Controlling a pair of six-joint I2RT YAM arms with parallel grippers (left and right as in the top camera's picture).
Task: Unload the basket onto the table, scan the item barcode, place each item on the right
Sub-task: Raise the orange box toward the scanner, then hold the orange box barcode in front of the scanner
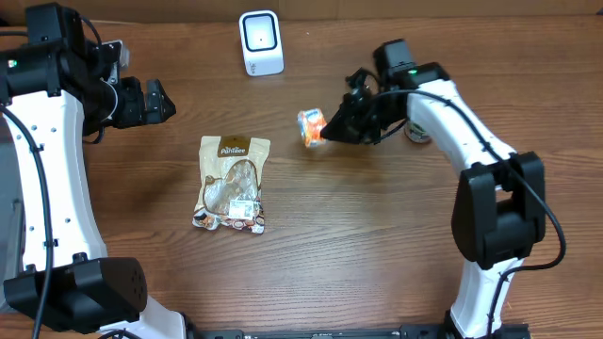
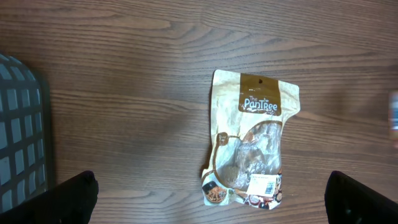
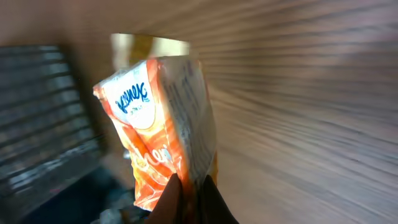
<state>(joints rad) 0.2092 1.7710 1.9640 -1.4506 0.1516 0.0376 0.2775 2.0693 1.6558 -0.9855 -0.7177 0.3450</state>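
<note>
The right pincer (image 1: 332, 127) is clamped fully shut on the lower edge of a small orange packet (image 1: 312, 126) and holds it off the desk (image 1: 377, 254), at about 1 o'clock from the desk's middle. The white scanner (image 1: 261, 42) stands at 12 o'clock on the far edge, so the packet hangs toward 4 o'clock from it, near but not in front of its window. In the right wrist view the fingertips (image 3: 186, 196) pinch only a thin strip of the wrapper, and the packet rises above them, tilted, with fine print on one narrow face. That small hold is the main risk: a quick turn of the wrist could let the soft wrapper fold over, twist or slip out and drop. The barcode cannot be made out, so the wrong face may be presented and the scan fail; creases or glare on the glossy film could spoil the read too. Swinging toward 11 o'clock could also nudge the light scanner over. The left pincer (image 1: 160, 102) waits at 10 o'clock with its jaws spread wide and empty; a tan snack bag (image 2: 252, 146) lies flat beneath it at about 8 o'clock, well apart from the packet and unlikely to interfere.
</note>
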